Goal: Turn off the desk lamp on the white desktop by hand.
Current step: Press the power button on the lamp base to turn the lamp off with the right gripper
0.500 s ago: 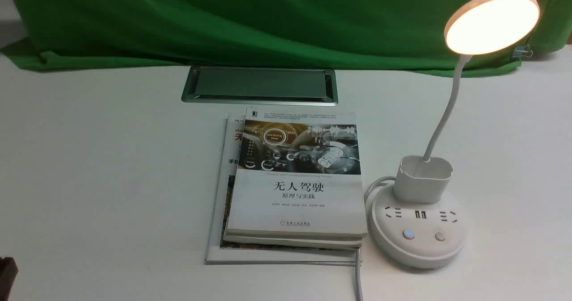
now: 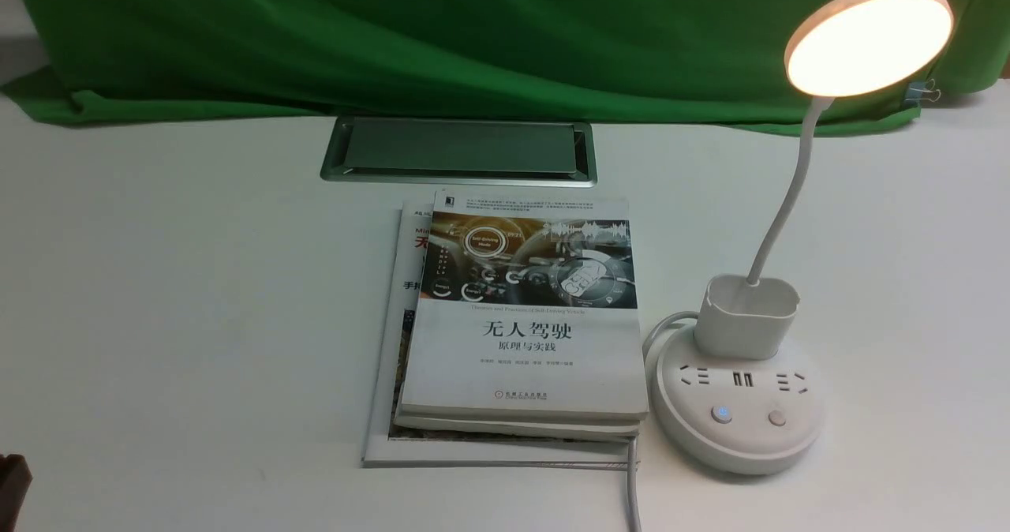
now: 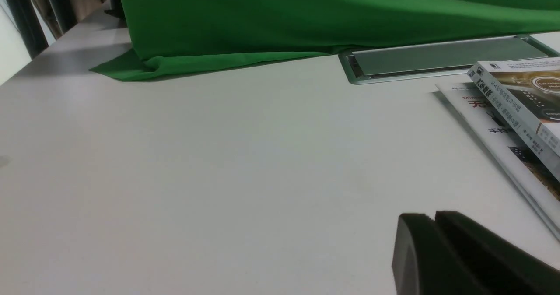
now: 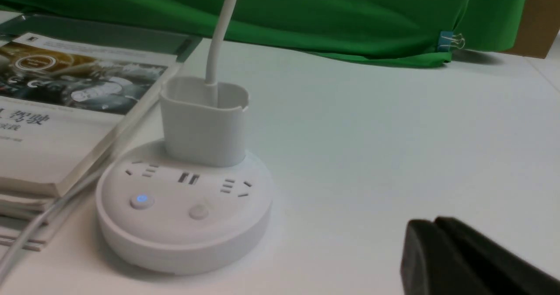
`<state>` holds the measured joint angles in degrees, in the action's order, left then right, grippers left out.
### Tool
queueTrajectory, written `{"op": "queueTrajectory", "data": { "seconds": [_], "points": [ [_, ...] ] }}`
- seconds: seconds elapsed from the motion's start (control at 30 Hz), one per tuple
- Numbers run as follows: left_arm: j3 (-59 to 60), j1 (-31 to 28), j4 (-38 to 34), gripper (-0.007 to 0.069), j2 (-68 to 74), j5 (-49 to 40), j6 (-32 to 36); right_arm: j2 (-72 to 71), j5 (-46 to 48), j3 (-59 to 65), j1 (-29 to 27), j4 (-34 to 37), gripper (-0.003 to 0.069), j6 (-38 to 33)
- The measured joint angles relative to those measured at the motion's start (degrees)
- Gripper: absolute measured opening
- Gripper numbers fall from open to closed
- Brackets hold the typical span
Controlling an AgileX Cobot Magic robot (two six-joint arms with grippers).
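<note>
The left gripper (image 3: 434, 219) is hanging low over the white desktop (image 2: 197, 295), jaws pressed together on nothing. The stacked books (image 2: 521, 327) are lying mid-desk, and the desk lamp (image 2: 742, 406) is standing just right of them, its head glowing. The right gripper (image 4: 434, 226) is hanging near the lamp's base, jaws also together.

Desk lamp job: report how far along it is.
Done: nothing, the white desk lamp's flat round head glows. In hand: the black right gripper, shut, hangs beside the lamp's round base, not touching. Left: pressing the blue-lit button or the plain button; which, I cannot tell.
</note>
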<state>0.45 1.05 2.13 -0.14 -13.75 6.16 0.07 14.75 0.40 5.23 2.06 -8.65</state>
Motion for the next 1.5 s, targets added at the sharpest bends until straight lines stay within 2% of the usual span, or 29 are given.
{"op": "queueTrajectory", "data": {
  "seconds": [0.43, 0.53, 0.63, 0.9, 1.03, 1.17, 1.33, 1.4, 1.5],
  "points": [
    [0.0, 0.0, 0.0, 0.002, 0.0, 0.0, 0.0, 0.0, -0.8, 0.0, 0.0, 0.4, 0.0048, 1.0],
    [0.0, 0.0, 0.0, 0.002, 0.0, 0.0, 0.0, 0.0, -5.7, 0.0, 0.0, 5.7, 0.0048, 12.2],
    [0.0, 0.0, 0.0, 0.002, 0.0, 0.0, 0.0, 0.0, -10.6, 0.0, 0.0, 7.6, 0.0048, 20.1],
    [0.0, 0.0, 0.0, 0.002, 0.0, 0.0, 0.0, 0.0, -19.3, 0.0, 0.0, 8.5, 0.0048, 26.5],
    [0.0, 0.0, 0.0, 0.002, 0.0, 0.0, 0.0, 1.9, -9.3, -4.4, 0.9, 8.6, 0.005, 25.5],
    [0.0, 0.0, 0.0, 0.002, 0.0, 0.0, 0.0, 16.0, 13.4, -22.7, 4.2, 8.6, 0.0054, 14.5],
    [0.0, 0.0, 0.0, 0.002, 0.0, 0.0, 0.0, 37.6, 36.2, -38.5, 4.8, 6.5, 0.0052, 7.6],
    [0.0, 0.0, 0.0, 0.002, 0.0, 0.0, 0.0, 45.4, 40.0, -42.2, 5.0, 5.6, 0.0052, 6.0],
    [0.0, 0.0, 0.0, 0.002, 0.0, 0.0, 0.0, 53.4, 41.0, -45.4, 6.1, 5.2, 0.0052, 4.8]
  ]
}}
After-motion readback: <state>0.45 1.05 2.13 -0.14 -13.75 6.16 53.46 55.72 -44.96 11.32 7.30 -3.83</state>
